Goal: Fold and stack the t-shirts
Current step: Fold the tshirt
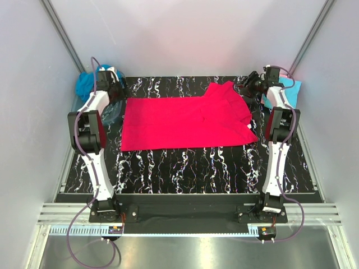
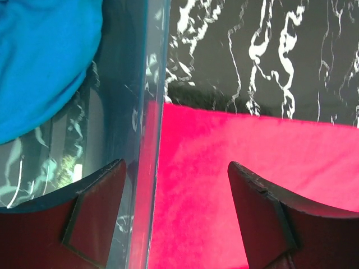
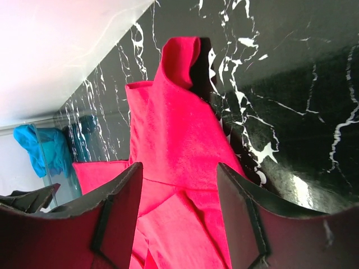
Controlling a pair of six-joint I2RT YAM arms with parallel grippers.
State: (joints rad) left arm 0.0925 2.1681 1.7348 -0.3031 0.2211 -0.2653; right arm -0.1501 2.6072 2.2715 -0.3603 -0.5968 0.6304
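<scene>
The pink-red t-shirt (image 1: 185, 123) is spread on the desk (image 1: 185, 168); the left gripper (image 2: 176, 168) is held wide at the tub (image 2: 148, 112) wall, the right gripper (image 3: 179, 168) wide over a sleeve.

On the table (image 1: 185, 168), a spread t-shirt (image 1: 185, 123) lies flat from centre toward 12 o'clock; at 10 o'clock the tub (image 1: 112, 114) sits just beside its left edge, a bunched t-shirt (image 1: 85, 84) inside; the left claw (image 2: 176, 165) hangs over the tub's wall, one finger on either side; at 2 o'clock another t-shirt (image 1: 293, 87) lies behind the right claw (image 3: 179, 168), which hangs over the spread t-shirt's sleeve.
</scene>
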